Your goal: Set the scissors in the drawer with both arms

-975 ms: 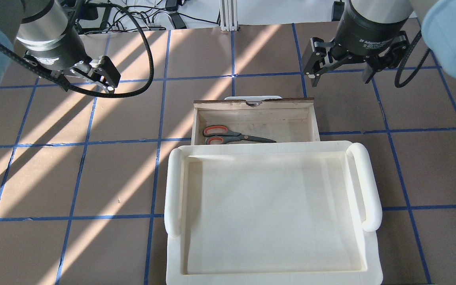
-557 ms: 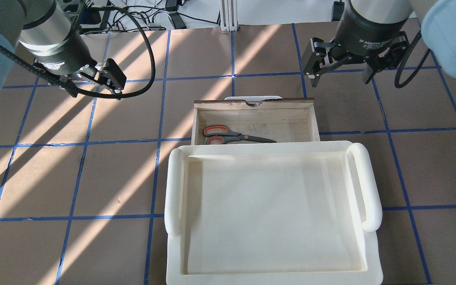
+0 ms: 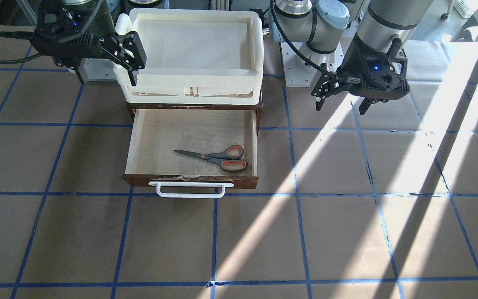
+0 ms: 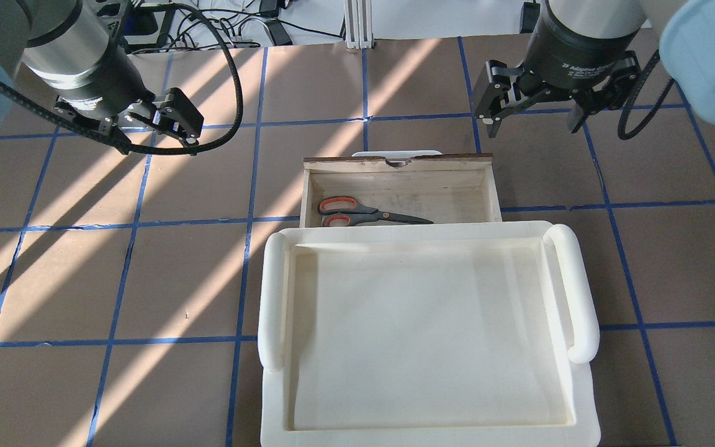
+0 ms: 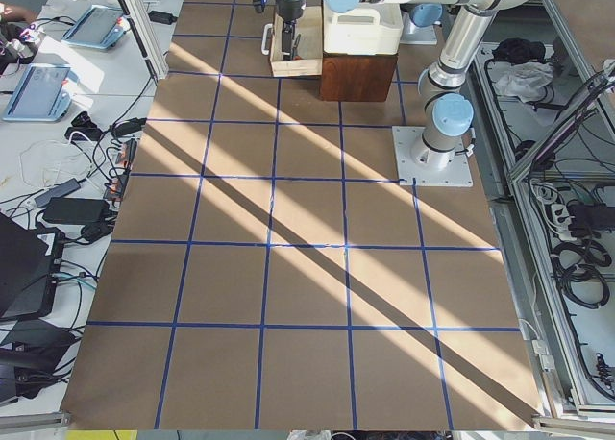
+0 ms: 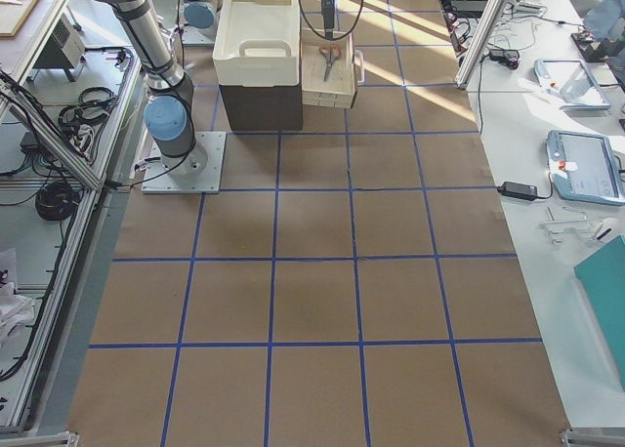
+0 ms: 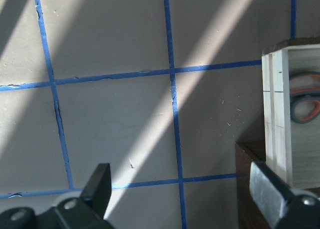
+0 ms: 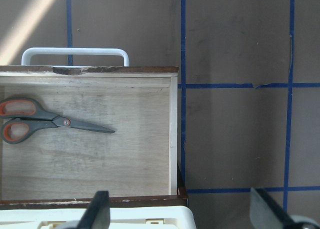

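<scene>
The scissors [image 3: 218, 157] have grey handles lined orange-red and lie flat inside the open drawer [image 3: 189, 180], handles toward my left. They also show in the overhead view [image 4: 364, 214] and the right wrist view [image 8: 45, 124]. The drawer [image 4: 398, 164] is pulled out, its white handle [image 3: 191, 190] facing away from me. My left gripper [image 4: 152, 138] is open and empty above the table, left of the drawer. My right gripper [image 4: 534, 124] is open and empty, near the drawer's right side.
A cream-white tray [image 4: 571, 292] sits on top of the dark brown cabinet [image 6: 259, 105] that holds the drawer. The brown table has blue tape lines [image 4: 364, 118]. Cables [image 4: 221, 31] lie past the far edge. The left arm's base plate [image 3: 301, 70] is beside the cabinet.
My left gripper has shifted a little toward the drawer and turned slightly. The right gripper, the drawer and the scissors have stayed where they were.
</scene>
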